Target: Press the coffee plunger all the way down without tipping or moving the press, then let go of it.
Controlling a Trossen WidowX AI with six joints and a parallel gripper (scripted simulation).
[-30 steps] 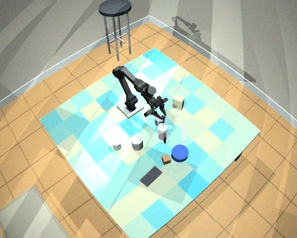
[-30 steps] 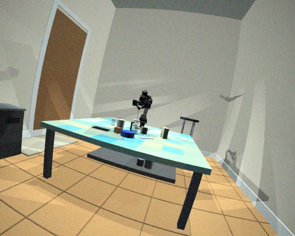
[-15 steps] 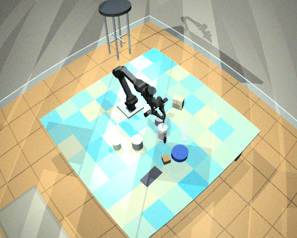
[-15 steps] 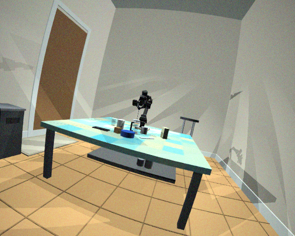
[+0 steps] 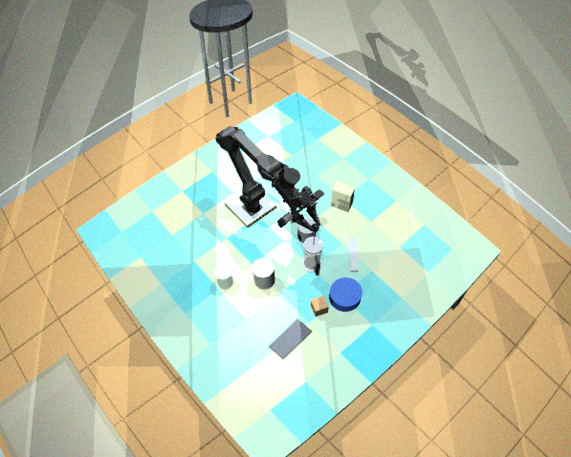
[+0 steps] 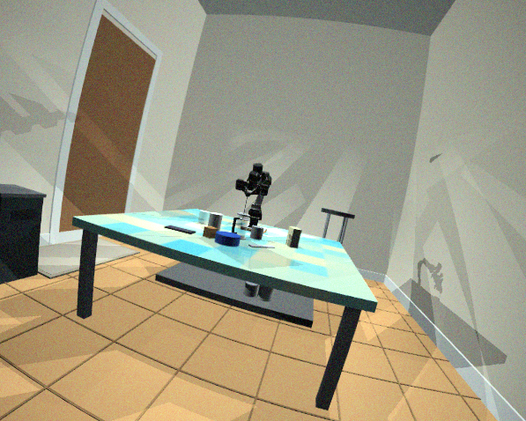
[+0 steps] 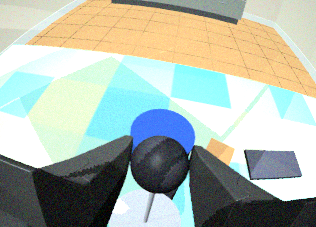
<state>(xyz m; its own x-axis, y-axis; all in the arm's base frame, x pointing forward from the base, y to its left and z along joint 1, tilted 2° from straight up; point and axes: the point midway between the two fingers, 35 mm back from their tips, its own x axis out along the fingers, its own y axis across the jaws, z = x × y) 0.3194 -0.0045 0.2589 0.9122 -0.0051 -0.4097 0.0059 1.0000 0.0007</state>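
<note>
gripper (image 7: 159, 161): clamped on the plunger knob (image 7: 158, 163), a dark matte ball, with one blocky black finger pressed against each side. Only really readable from the wrist view; way too small to judge in the other two.

plunger rod (image 7: 150, 206): thin grey stick running down from the knob into the pale round lid (image 7: 145, 222). Looks well raised above the lid, going by the length of rod showing.

coffee press (image 5: 313, 253): see-through cylinder standing upright on the table (image 6: 272, 267), near the middle, just in front of the arm (image 5: 255, 169). Dark handle on the side facing away from the arm base, visible from the top view, partly hidden from the wrist.

blue disc (image 5: 345, 293): flat, round, solid blue puck, near the press. Shows past the knob in the wrist view too.

small brown box (image 5: 319, 305): cardboard-looking cube, just beside the disc.

dark flat slab (image 5: 290, 338): thin grey rectangle lying flat, further out from the arm.

two cylinders (image 5: 263, 272): short, stubby, white tops with grey sides, off to one side of the press.

beige block (image 5: 342, 196): boxy, sitting apart from the rest.

table top: glossy checker pattern in cyan, pale green and cream. Exterior view adds the dark square legs and a low dark platform (image 6: 235, 291) underneath, which the top view hardly gives away.

stool (image 5: 221, 16): round dark seat on thin metal legs, over tiled orange floor.
</note>
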